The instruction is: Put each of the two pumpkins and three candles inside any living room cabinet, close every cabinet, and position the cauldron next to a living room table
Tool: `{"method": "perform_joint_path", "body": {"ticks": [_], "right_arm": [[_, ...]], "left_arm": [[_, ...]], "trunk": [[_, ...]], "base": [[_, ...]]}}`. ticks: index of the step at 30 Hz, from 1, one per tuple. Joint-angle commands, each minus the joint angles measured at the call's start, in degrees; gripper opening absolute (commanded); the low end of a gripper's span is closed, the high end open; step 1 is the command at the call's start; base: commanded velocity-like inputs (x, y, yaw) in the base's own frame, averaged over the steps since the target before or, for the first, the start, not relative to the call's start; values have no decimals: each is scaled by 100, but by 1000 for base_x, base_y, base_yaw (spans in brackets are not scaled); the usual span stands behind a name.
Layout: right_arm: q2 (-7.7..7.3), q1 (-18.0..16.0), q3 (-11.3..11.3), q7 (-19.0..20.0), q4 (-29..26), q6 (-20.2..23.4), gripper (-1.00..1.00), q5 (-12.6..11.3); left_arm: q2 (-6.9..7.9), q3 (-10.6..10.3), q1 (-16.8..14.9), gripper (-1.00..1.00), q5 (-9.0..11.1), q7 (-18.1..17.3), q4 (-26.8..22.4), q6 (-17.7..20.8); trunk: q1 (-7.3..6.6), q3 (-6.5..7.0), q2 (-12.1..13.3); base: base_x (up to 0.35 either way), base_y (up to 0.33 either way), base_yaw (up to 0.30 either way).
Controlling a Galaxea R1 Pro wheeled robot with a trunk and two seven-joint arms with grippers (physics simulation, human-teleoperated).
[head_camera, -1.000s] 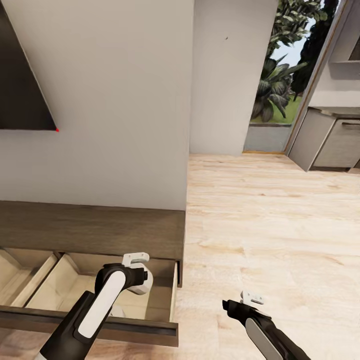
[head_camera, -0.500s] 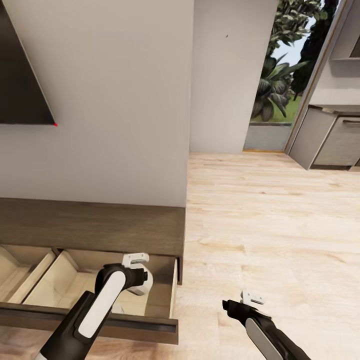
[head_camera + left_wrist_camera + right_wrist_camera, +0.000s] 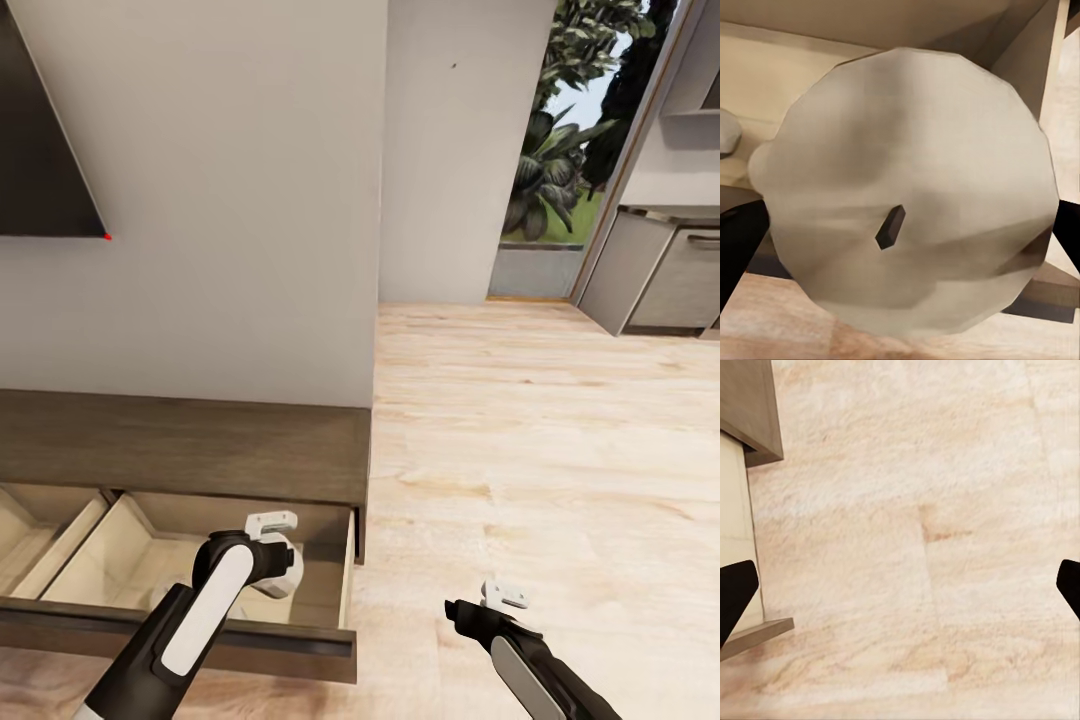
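Note:
My left gripper hangs over the open right-hand drawer of the long dark brown cabinet, shut on a stubby grey-tan candle. In the left wrist view the candle's wick end faces the camera, with a dark finger at each side. The head view shows the candle as a pale lump under the wrist. Another pale rounded object lies on the drawer floor. My right gripper is low over the wood floor beside the cabinet's end, open and holding nothing.
A second open drawer lies further left. A dark screen hangs on the wall above the cabinet. Light wood floor runs right toward a glass door with plants and grey kitchen units.
The head camera shifted a little, moving the wall and cabinet up in the picture. My left gripper with the candle has sunk slightly toward the drawer. The right arm looks unmoved.

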Motion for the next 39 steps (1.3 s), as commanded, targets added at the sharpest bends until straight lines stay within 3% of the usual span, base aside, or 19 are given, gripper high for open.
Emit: {"method": "perform_joint_path", "body": {"ticks": [1, 6, 12, 16, 29, 33, 34, 36, 39], "right_arm": [[-8, -5, 26, -50, -12, 10, 100, -41], [-8, -5, 26, -42, -12, 9, 100, -41], [-8, -5, 30, -34, -12, 7, 100, -34], [-8, -5, 31, -32, -12, 5, 100, -33], [-8, -5, 28, -36, -17, -6, 100, 15], [-8, -5, 38, -40, -24, -7, 100, 35], [-8, -5, 40, -41, -26, -7, 100, 39], [-8, -5, 44, -36, -36, -19, 100, 49], [-35, -5, 51, -29, -115, -155, 100, 61]], "left_arm": [[4, -12, -6, -100, 46, 48, -6, 3], [-54, -13, -20, -100, 50, 21, 39, -80], [-242, -21, -137, -100, 13, 11, 683, -252], [-281, -22, -299, -100, 15, -1, 949, -333], [-297, -110, -684, -100, 14, -3, 966, -569], [-392, -160, -749, -100, -10, -43, 1075, -651], [-401, -164, -771, -100, -55, -96, 1114, -674], [-415, -169, -835, -100, -332, -365, 1295, -742], [-426, -171, -983, -100, -900, -1027, 1858, -1050]], "trunk": [[22, -24, -44], [132, -113, -245], [263, -221, -485], [351, -293, -646], [637, -526, -1167], [725, -598, -1328], [747, -616, -1368], [791, -652, -1448], [856, -706, -1568]], "base": [[0, 0, 0], [0, 0, 0], [0, 0, 0], [0, 0, 0], [0, 0, 0], [0, 0, 0], [0, 0, 0], [0, 0, 0], [0, 0, 0]]}}
